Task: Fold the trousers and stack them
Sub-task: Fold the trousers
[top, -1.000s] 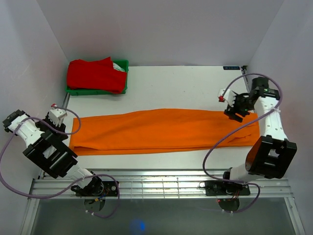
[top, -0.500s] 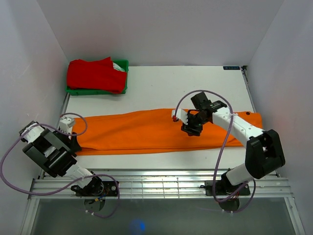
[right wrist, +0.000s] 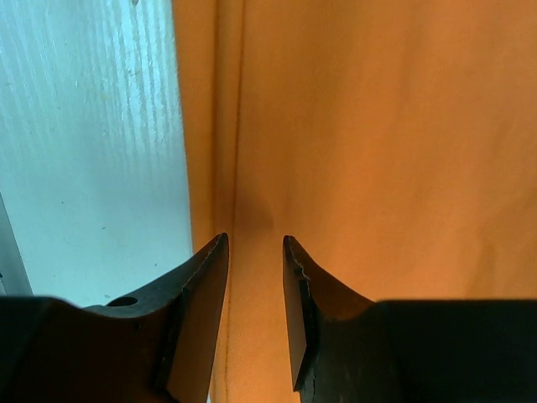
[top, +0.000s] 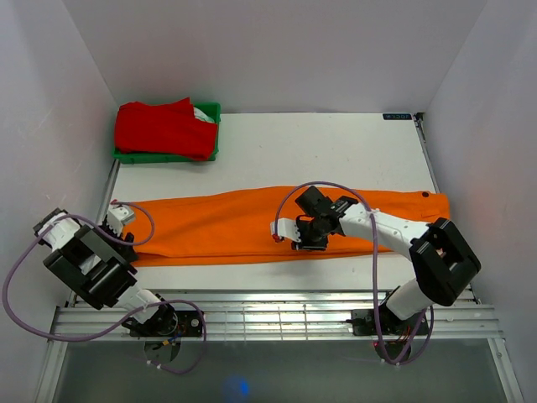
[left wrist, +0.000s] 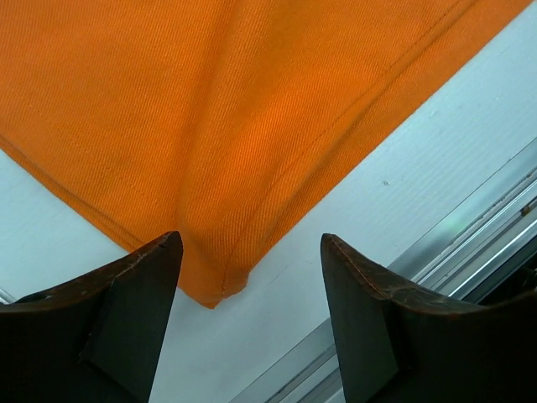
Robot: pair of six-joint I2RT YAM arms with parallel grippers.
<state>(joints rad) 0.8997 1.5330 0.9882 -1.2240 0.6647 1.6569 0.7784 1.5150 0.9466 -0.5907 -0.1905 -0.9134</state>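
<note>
The orange trousers (top: 218, 222) lie flat and long across the table, legs to the left, waistband with a dark button (top: 425, 196) at the right. My left gripper (top: 126, 244) hovers at the left hem. In the left wrist view it (left wrist: 249, 237) stands open, with the hem corner of the trousers (left wrist: 210, 109) just ahead of the fingertips. My right gripper (top: 308, 240) is low over the trousers' near edge at mid-length. In the right wrist view its (right wrist: 256, 237) jaws are narrow but apart, straddling a seam of the trousers (right wrist: 377, 126), nothing pinched.
A green bin (top: 211, 152) at the back left holds a red garment (top: 164, 128). Bare white table (top: 336, 151) lies behind the trousers. A metal rail (top: 277, 315) runs along the near edge. Walls close in on both sides.
My right arm swept from the waistband end leftward to the middle of the trousers' near edge, its jaws narrowing. My left gripper came down and inward to the hem corner.
</note>
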